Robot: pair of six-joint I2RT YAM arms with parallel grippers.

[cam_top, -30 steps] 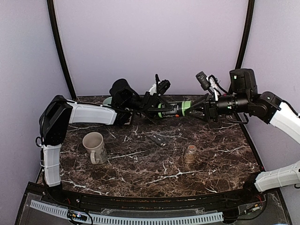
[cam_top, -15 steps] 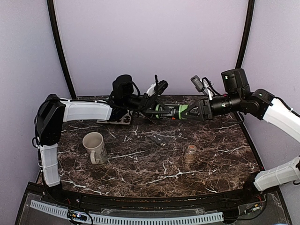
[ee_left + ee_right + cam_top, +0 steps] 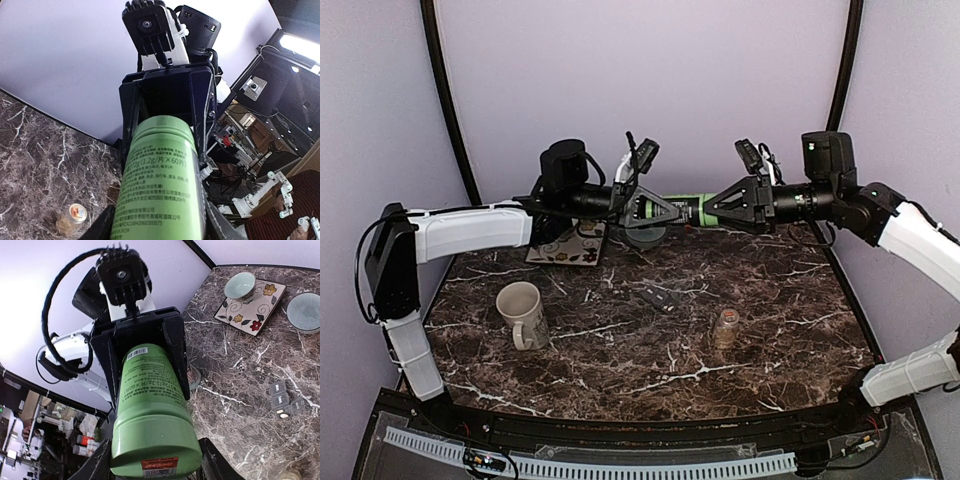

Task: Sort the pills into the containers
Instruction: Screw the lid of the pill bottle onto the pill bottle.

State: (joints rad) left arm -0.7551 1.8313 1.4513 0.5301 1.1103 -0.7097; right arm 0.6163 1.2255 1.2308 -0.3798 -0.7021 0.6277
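A green bottle (image 3: 685,207) hangs level in the air over the back of the worktop (image 3: 620,360), carried between the two arms. The left jaws pinch one end of it and the right jaws pinch the other, each pair pressed against the bottle's sides. In the right wrist view the near end is a wider band with a red sticker. It looks like the lid, though the angle is too steep to be sure. Below the bottle's left end in the top view, a grey-green bowl (image 3: 645,236) stands on the worktop. Just left of it lies a square flowered plate (image 3: 585,255) with a smaller bowl (image 3: 240,285) on it. Near the middle of the worktop lies a dark pill organizer (image 3: 662,298). A small amber jar (image 3: 726,327) stands upright right of centre. It is well apart from a cream mug (image 3: 523,313) on the left, whose handle is turned toward the near edge
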